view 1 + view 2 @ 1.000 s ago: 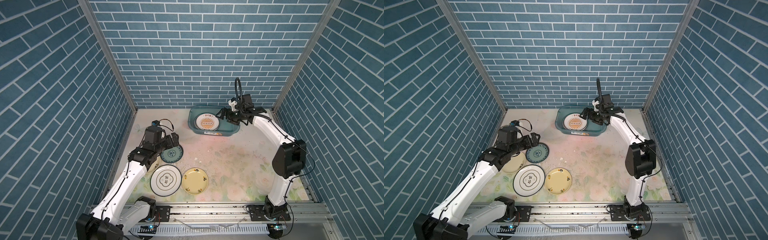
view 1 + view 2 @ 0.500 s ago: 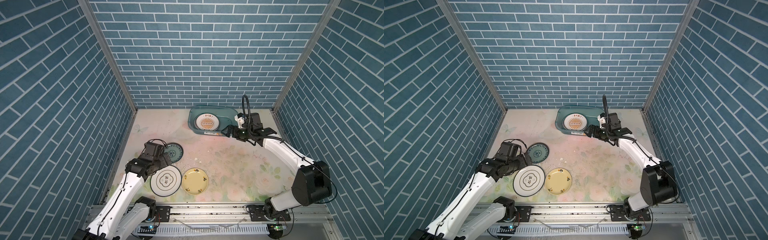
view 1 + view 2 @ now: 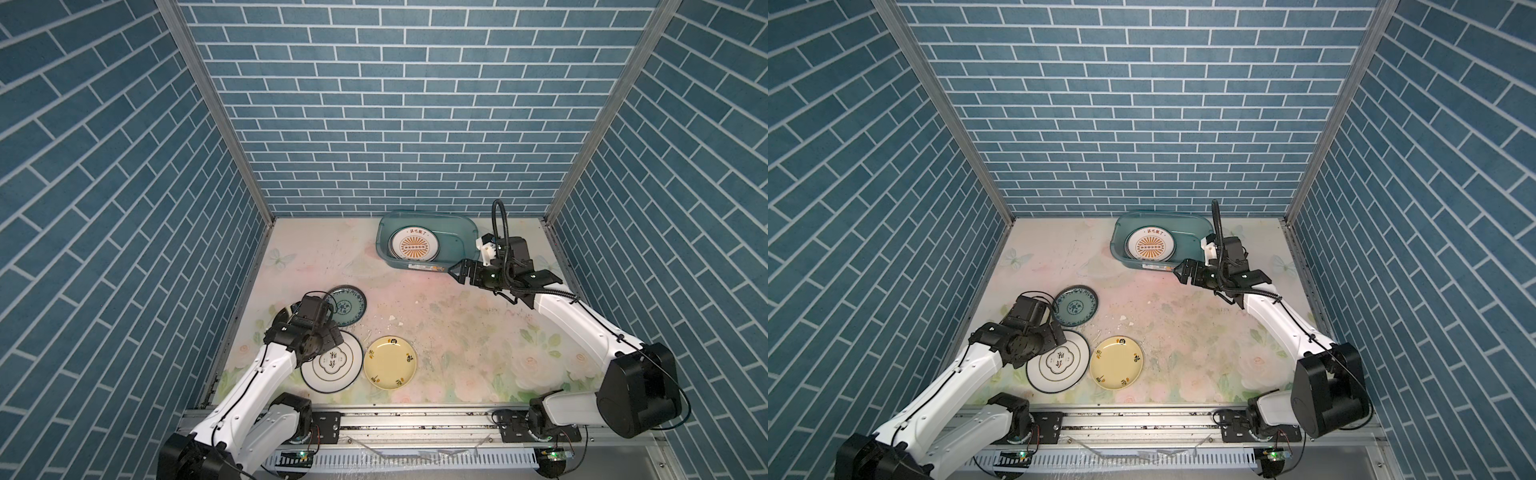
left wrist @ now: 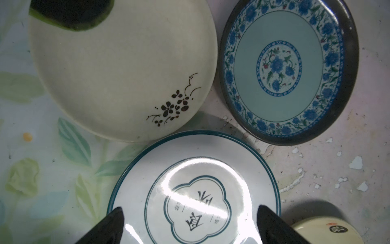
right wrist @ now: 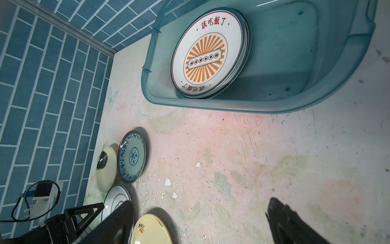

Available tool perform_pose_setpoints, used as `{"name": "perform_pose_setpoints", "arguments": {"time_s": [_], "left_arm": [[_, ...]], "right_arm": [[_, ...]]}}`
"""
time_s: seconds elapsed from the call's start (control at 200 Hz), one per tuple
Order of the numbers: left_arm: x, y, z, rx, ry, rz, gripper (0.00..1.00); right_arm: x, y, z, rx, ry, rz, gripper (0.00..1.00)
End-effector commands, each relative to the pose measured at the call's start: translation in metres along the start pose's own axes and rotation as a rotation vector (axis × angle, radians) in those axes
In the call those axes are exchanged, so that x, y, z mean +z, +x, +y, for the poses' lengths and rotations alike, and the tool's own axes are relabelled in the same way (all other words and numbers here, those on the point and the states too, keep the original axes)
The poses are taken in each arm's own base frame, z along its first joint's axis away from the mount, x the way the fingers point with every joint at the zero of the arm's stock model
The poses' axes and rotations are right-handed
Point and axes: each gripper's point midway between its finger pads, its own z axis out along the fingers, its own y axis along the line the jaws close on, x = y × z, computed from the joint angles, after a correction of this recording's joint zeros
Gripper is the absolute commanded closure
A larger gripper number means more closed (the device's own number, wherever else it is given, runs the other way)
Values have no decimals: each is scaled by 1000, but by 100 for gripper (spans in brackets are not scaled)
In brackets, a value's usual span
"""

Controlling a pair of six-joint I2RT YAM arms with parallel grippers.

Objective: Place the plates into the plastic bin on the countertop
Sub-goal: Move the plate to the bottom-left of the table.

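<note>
Currently the left hand (image 4: pixel 190 221) is seen spread wide and empty, poised over the white plate with the teal rim (image 4: pixel 196 190), well apart from the plastic bin (image 3: pixel 453 245). The right hand (image 3: pixel 457 271) is likewise spread and empty, just beside the bin's near long wall and outside it. Inside the bin, at the end away from the right hand, an orange sunburst plate (image 3: pixel 414 245) is stacked on others. Four plates are found on the table (image 3: pixel 436 324), all far from the bin: the white one, a yellow plate (image 3: pixel 390 362) beside it, a teal floral plate (image 3: pixel 347 306) somewhat nearer the bin, and a cream plate (image 4: pixel 118 69) with a black blotch.

Trouble is to be expected from the crowding. The cream, floral and white plates are set almost rim to rim, so a neighbour may be shoved when a finger is worked under one edge. The white plate is glossy and flat, and a thin pinch on its rim may be lost in carrying. The bin may also be nudged by the right hand, or its lip clipped by an incoming plate.
</note>
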Motion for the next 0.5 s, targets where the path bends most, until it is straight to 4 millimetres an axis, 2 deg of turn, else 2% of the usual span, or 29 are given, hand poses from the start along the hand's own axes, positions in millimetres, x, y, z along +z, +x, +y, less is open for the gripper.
{"name": "perform_pose_setpoints", "arguments": {"time_s": [0.0,0.195,0.35,0.495], "left_arm": [[5,2,10,-17,-36,-6,0],[15,8,8,-12,-38,31,0],[17,8,14,2,-70,21,0],[26,12,6,-3,-28,44,0]], "right_arm": [[-3,-3,1,-34,-3,-28,1],[0,-2,-2,-25,-6,-24,1],[1,-1,-4,-18,-10,-19,1],[0,0,-7,-7,-9,-18,1]]}}
